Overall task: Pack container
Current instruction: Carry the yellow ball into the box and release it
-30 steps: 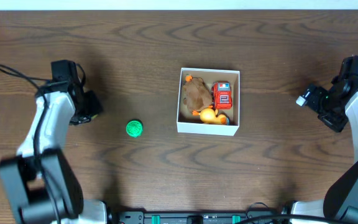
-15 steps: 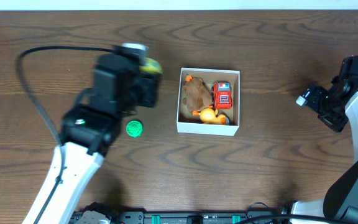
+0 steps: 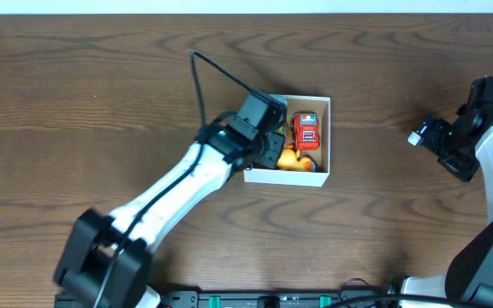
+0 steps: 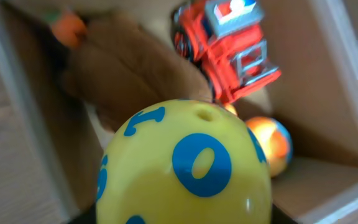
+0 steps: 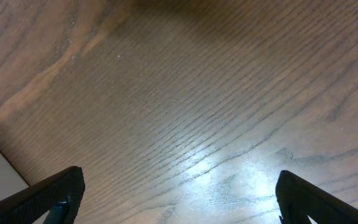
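Note:
The container point(image 3: 286, 177), a small white box with a tan inside, stands at the table's middle. It holds a brown plush toy point(image 4: 129, 74), a red toy truck point(image 3: 306, 133) and an orange-yellow toy point(image 3: 291, 160). My left gripper point(image 3: 266, 145) hangs over the container's left half, opening around a yellow ball with blue numbers point(image 4: 185, 168). In the left wrist view the ball fills the foreground just above the plush toy, with the truck point(image 4: 225, 43) and the container's wall point(image 4: 347, 68) behind it. My right gripper point(image 3: 439, 139) is open and empty over bare wood point(image 5: 179, 124) at the far right.
My left arm point(image 3: 178, 184) stretches diagonally from the front left to the container and covers the table beneath it. Its cable point(image 3: 202, 81) loops up behind the container's left corner. A pale strip point(image 3: 246, 6) runs along the table's far edge.
My left arm has swung from the far left across to the container, carrying the yellow ball. The green ball seen earlier left of the container no longer shows. The right arm has not moved.

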Motion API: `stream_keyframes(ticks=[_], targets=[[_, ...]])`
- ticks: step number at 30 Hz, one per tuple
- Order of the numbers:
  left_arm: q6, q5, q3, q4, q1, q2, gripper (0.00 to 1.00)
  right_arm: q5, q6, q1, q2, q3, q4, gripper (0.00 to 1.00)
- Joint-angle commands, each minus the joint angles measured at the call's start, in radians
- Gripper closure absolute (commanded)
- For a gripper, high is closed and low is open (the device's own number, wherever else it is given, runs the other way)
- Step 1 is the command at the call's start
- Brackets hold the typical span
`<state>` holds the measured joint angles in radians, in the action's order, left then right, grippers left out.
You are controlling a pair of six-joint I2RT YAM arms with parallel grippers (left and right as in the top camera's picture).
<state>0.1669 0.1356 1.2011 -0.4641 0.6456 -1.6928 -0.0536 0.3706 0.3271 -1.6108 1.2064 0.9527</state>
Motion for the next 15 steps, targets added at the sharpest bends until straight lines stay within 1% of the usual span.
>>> stream_keyframes(ticks=[1,4,6,8,11,15], targets=[[-0.010,0.003,0.000,0.002,0.002,-0.009,0.34,-0.004,-0.013,-0.001,0.006,0.002,0.000,0.01],[-0.012,0.003,0.002,0.002,0.001,0.003,0.33,-0.004,-0.013,-0.001,0.006,0.002,0.000,0.01],[-0.018,0.003,0.007,0.002,-0.001,0.022,0.24,-0.004,-0.014,-0.001,0.006,0.002,0.001,0.01],[-0.031,0.003,0.016,-0.001,-0.007,0.055,0.21,-0.004,-0.021,-0.001,0.006,0.002,0.001,0.01],[-0.039,0.003,0.022,-0.002,-0.032,0.131,0.11,-0.004,-0.021,-0.001,0.006,0.002,0.001,0.01],[-0.039,0.002,0.022,-0.039,-0.098,0.261,0.10,-0.003,-0.021,-0.001,0.006,0.002,0.001,0.01]])
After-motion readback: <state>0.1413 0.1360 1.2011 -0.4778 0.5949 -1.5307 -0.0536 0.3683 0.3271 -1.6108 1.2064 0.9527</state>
